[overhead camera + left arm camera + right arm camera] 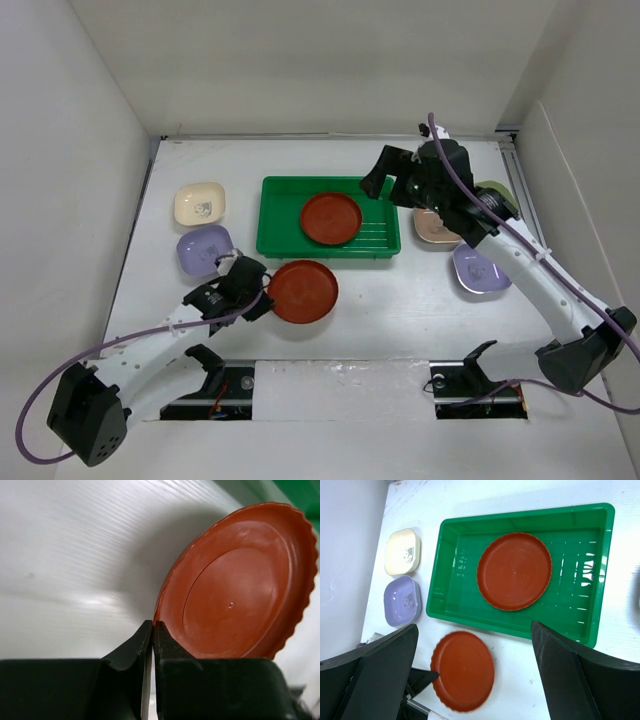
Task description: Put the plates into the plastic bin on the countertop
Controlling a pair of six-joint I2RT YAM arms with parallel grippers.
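Left claw [153,627] is pinched fully shut on the near rim of the loose red plate [303,291]. In the wrist view the scalloped lip meets the fingertips with only a hairline between the jaws, so I read it as held, by very little. That plate is held tilted above the countertop [400,290] just below the green bin [268,215], lower left of centre in the top view. Second red plate [331,219] already lies flat in the bin, middle of the frame. Right claw [390,185] hangs wide open and empty above the bin's upper right corner. Cream dish [200,203] and lavender dish [205,250] sit left of the bin. A pinkish dish [435,228], another lavender one [480,270] and a greenish one [497,192] sit on the right, partly under the right arm. My read is that the plate is thin, light, stiff plastic with a glossy, slick face. An edge pinch is the only real hold, the plate will want to swing from it, and a deeper bite past the lip looks safer.
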